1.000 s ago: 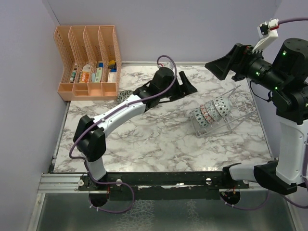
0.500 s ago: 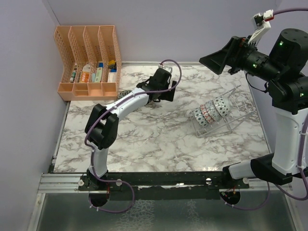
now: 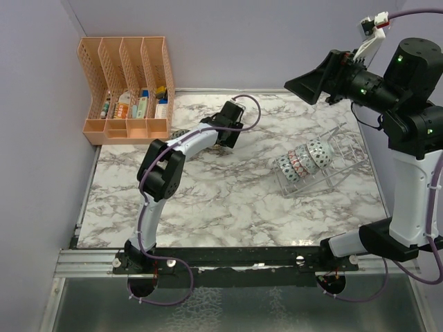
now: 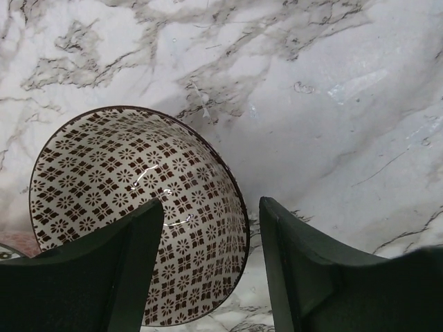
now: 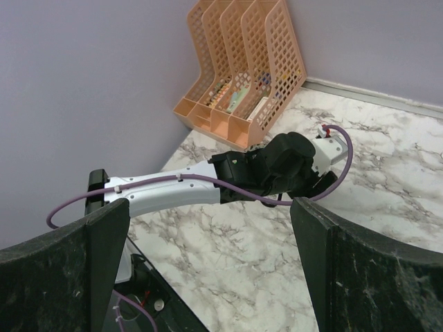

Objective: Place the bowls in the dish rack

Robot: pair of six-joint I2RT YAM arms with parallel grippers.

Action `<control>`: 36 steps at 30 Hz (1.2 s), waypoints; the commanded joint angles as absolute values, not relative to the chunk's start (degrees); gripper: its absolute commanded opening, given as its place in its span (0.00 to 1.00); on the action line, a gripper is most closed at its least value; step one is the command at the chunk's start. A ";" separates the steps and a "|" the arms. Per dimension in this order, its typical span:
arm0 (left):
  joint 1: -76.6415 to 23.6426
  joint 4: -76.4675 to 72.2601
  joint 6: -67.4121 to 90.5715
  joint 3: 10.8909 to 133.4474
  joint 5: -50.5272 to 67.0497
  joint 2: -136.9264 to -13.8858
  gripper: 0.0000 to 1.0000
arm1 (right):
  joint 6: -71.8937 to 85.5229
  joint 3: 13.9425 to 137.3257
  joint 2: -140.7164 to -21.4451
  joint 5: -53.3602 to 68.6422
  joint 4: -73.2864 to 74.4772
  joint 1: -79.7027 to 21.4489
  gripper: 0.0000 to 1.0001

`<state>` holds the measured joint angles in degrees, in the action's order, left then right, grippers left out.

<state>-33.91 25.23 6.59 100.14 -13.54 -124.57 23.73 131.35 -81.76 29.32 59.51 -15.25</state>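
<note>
A beige-brown patterned bowl lies on the marble in the left wrist view. My left gripper is open and straddles its rim, one finger inside the bowl and one outside. A sliver of a red bowl shows at the left edge. In the top view my left gripper is at the back middle, with a patterned bowl partly hidden behind the arm. The clear dish rack at the right holds four bowls on edge. My right gripper is open and empty, raised high above the rack.
A peach slotted organizer with small items stands at the back left corner, and also shows in the right wrist view. Purple walls close in the left, back and right. The left arm stretches across the table's middle.
My left gripper has drawn back leftward and tipped down over the bowl, with the elbow rising. My right arm has lifted a little higher.
</note>
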 commanded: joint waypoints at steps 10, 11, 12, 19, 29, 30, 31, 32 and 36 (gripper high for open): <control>-33.76 25.67 2.39 99.46 -14.12 -125.41 0.14 | 23.26 136.71 -83.90 26.70 59.83 -14.85 1.00; -33.75 25.62 2.38 99.02 -14.00 -125.09 0.05 | 23.22 137.17 -84.03 26.60 60.20 -14.85 1.00; -33.75 25.53 2.37 98.66 -13.90 -124.81 0.00 | 23.21 137.53 -84.04 26.51 60.52 -14.85 0.99; -33.50 24.27 4.84 96.26 -10.27 -120.54 0.00 | 23.45 138.28 -83.28 24.77 60.77 -14.85 0.96; -33.49 6.27 36.81 98.45 15.29 -103.73 0.00 | 24.70 136.87 -81.41 20.41 57.67 -14.85 0.97; -33.49 0.55 42.30 96.41 17.63 -102.13 0.00 | 24.94 136.51 -81.13 20.05 57.09 -14.85 0.98; -33.63 -6.11 48.58 93.85 19.69 -100.54 0.00 | 25.09 136.34 -80.99 19.82 56.64 -14.85 0.99; -33.83 -12.38 54.89 91.53 21.03 -99.36 0.00 | 25.31 136.37 -80.99 19.76 56.41 -14.85 1.00; -35.16 -34.57 74.73 85.12 22.10 -97.61 0.00 | 26.07 135.39 -81.13 20.24 56.39 -14.85 0.99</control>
